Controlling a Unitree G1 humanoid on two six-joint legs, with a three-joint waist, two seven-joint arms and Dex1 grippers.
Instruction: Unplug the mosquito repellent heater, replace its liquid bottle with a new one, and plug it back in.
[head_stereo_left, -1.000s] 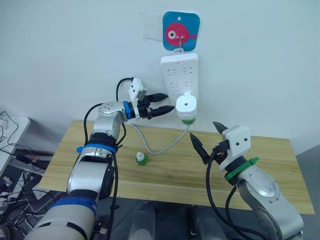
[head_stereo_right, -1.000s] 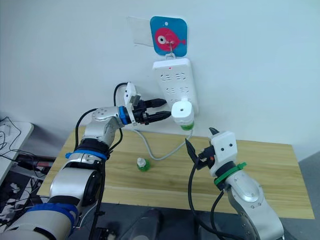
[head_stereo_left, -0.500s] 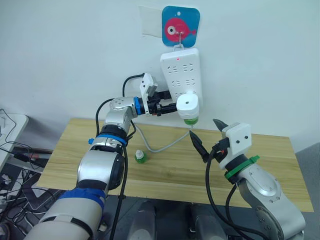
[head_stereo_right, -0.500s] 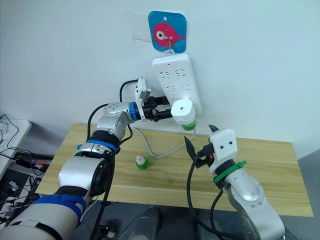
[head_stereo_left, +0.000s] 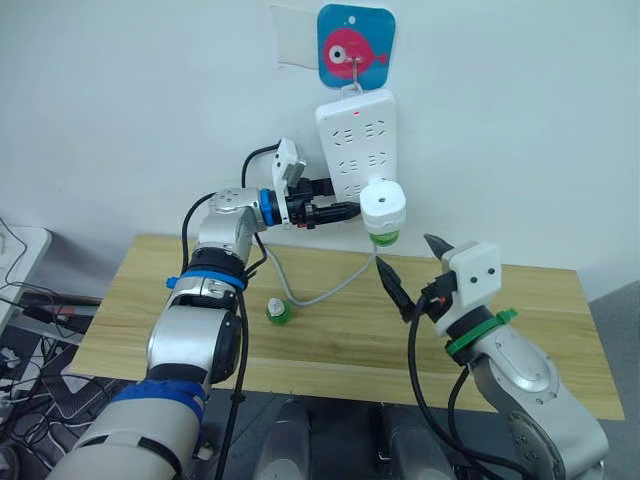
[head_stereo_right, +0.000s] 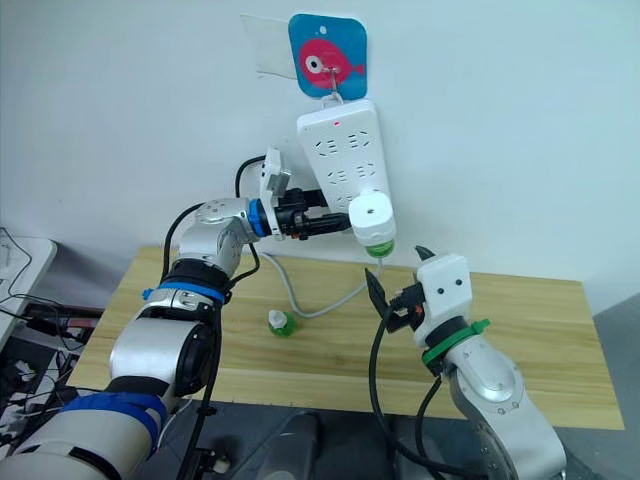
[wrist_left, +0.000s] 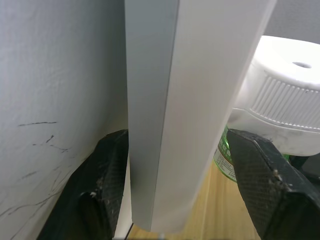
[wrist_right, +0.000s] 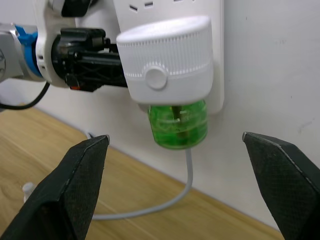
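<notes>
The heater (head_stereo_left: 384, 204), white with a green bottle (wrist_right: 178, 125) under it, is plugged into the bottom of the power strip (head_stereo_left: 356, 140) hanging on the wall above the desk (head_stereo_left: 560, 330). Left hand (head_stereo_left: 348, 210) is just beside the heater at the strip's lower edge; the wrist view shows its fingers (wrist_left: 264, 186) spread either side of the strip's edge, not clamped on anything. Right hand (head_stereo_left: 413, 268) hangs below and in front of the heater, wide open and empty, and a second small green bottle (head_stereo_left: 277, 312) stands on the desk below the strip, near its cable (head_stereo_left: 330, 292).
</notes>
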